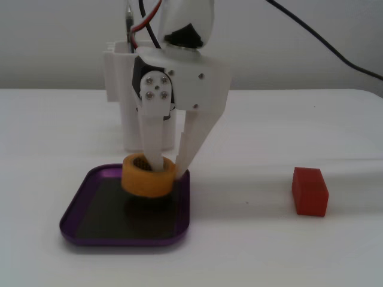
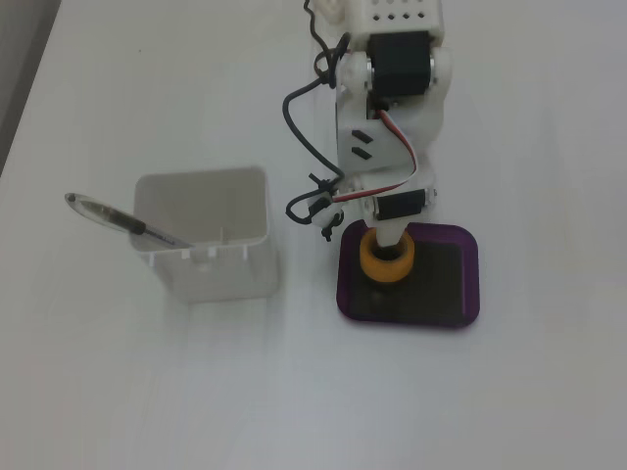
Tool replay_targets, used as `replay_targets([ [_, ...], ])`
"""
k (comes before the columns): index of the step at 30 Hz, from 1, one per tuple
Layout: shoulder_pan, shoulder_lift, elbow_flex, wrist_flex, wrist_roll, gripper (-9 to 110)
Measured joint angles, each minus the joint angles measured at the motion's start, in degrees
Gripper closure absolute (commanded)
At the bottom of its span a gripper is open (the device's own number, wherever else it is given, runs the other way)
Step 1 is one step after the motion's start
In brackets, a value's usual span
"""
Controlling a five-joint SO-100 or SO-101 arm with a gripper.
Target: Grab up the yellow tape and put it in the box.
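End effector (image 1: 163, 170) clamped on the yellow tape (image 1: 148, 180), one finger through its core, holding it just above the box (image 1: 81, 206) floor, lower left of frame. Red block (image 1: 310, 191) right on desk (image 1: 269, 131).
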Motion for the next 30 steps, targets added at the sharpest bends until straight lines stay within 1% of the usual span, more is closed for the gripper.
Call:
replay_targets([
  [4,0.00,-0.09,0.00,0.00,0.00,92],
  [7,0.00,-0.09,-1.67,0.97,0.00,89],
  [12,0.09,0.88,-7.91,7.47,1.05,88],
  [15,0.09,4.57,-13.45,13.89,1.67,89],
  [20,0.09,14.94,-21.18,25.66,2.02,89],
  [23,0.09,23.38,-21.62,28.39,3.43,91],
  [26,0.09,33.57,-17.14,29.00,5.27,92],
  [30,0.00,48.25,-5.89,29.00,6.24,92],
])
